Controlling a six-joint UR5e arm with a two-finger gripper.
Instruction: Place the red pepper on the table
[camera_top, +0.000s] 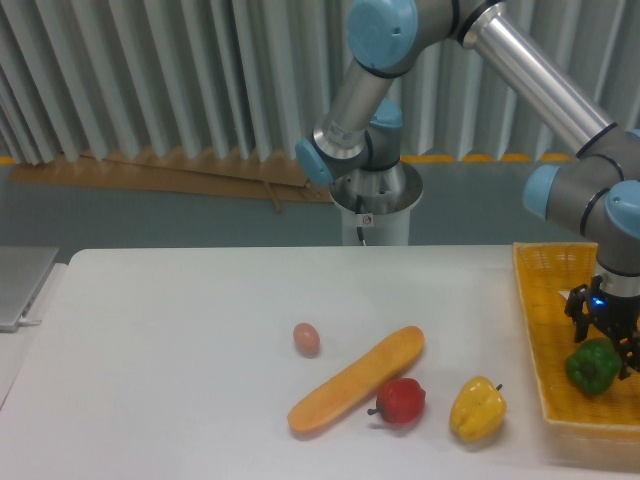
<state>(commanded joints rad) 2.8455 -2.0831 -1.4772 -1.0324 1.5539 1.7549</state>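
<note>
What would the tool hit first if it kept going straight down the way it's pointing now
Most likely the green pepper, lying right under the tool in the yellow basket. Depth is hard to judge from this single view.

A single fixed camera looks from the table's (200, 300) 6 o'clock edge toward the arm's base (375, 205) at 12 o'clock.

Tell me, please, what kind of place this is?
Probably a robotics lab or test cell: an industrial robot arm bolted behind a plain white table, plastic-looking toy vegetables such as the glossy red pepper, and a grey pleated backdrop.
</note>
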